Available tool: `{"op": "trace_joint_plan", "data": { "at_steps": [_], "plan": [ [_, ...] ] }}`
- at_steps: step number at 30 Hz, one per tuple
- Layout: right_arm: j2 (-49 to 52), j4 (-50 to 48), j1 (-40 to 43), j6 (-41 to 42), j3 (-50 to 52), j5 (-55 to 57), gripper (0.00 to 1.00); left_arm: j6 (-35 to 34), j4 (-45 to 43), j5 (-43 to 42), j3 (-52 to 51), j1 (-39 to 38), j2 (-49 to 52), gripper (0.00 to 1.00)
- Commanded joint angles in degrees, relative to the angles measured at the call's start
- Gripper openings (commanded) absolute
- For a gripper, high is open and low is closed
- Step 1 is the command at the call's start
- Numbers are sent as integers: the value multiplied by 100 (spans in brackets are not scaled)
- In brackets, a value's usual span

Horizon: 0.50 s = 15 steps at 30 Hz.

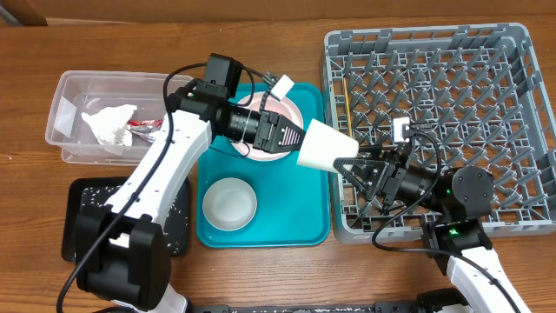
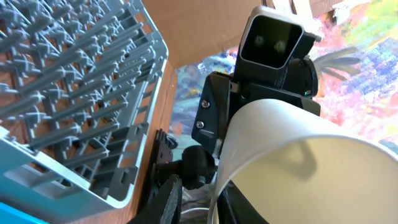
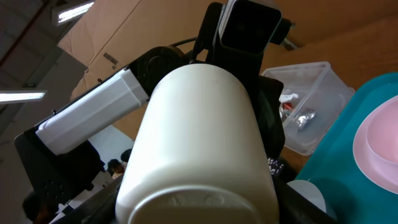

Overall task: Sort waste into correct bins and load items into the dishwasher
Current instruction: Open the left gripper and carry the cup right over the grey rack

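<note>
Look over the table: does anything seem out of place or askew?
The cream cup lies on its side in mid-air, between the left gripper and the right gripper, over the grey rack's left edge. It rests on nothing, with its mouth toward the left arm.

The cream cup hangs sideways in mid-air beside the grey rack.

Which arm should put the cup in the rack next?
Probably right. The right claw sits around the end of the cup, over the rack's edge; the left claw reaches in from over the teal tray, farther away.
</note>
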<state>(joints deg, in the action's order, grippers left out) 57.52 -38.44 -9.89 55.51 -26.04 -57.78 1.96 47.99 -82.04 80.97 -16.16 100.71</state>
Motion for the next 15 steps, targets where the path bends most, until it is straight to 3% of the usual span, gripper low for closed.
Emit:
{"op": "trace_joint_plan", "data": {
  "at_steps": [1,8,15],
  "plan": [
    [-48,-79,-39,-33,-107,-72,47,63,-96,306,74,332,-98,22],
    [-48,136,-39,-98,-107,98,46,20,-160,321,74,787,-98,23],
    [-48,1147,-39,-1082,-107,686,43,17,-17,632,74,1069,-98,25]
  ]
}}
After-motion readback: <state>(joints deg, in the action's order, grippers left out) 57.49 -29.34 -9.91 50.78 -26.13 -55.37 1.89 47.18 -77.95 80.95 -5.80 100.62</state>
